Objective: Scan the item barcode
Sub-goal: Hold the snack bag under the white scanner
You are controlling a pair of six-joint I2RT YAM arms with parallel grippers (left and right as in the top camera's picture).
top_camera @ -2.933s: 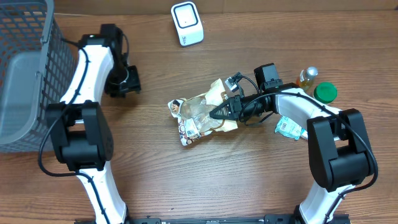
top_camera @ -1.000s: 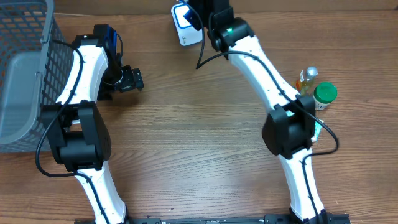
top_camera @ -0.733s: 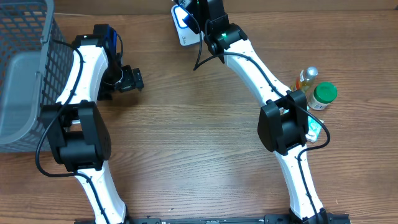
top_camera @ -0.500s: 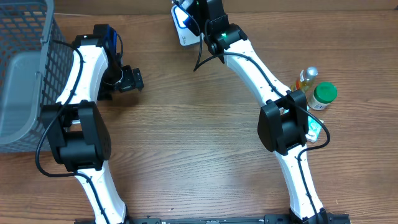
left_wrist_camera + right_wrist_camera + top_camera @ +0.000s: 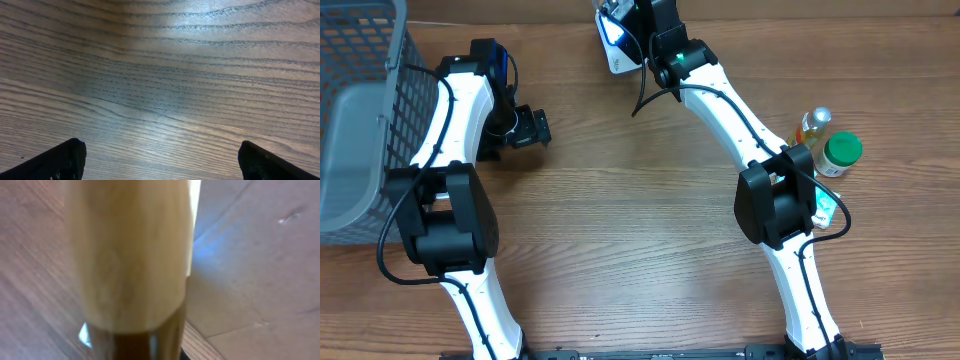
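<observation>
Reaching across to the far edge of the worktop [image 5: 650, 260], the right arm places the right gripper [image 5: 623, 16] directly over the white scanner [image 5: 621, 58], which stands at that edge, left of centre. A blue glow shows on the top face of the scanner.

The item is a tan packet [image 5: 130, 255]. It is off the worktop and above the scanner. In the right wrist view it fills the middle of the frame, blurred and very close to the lens, and it hides the fingers behind it. The right jaws are closed, pinching the packet. No barcode can be made out in any view.

The left gripper [image 5: 533, 128] hangs over bare wood in the left part of the worktop, well apart from the scanner. Its black fingertips [image 5: 62, 160] stand spread wide at the two lower corners of the left wrist view, with nothing between them.

A grey mesh basket [image 5: 360, 100] occupies the far left corner. Near the right edge, a small bottle [image 5: 813, 125] of yellow liquid stands just beside a green-lidded jar [image 5: 841, 150]. A teal sachet [image 5: 826, 208] lies partly under the right arm.
</observation>
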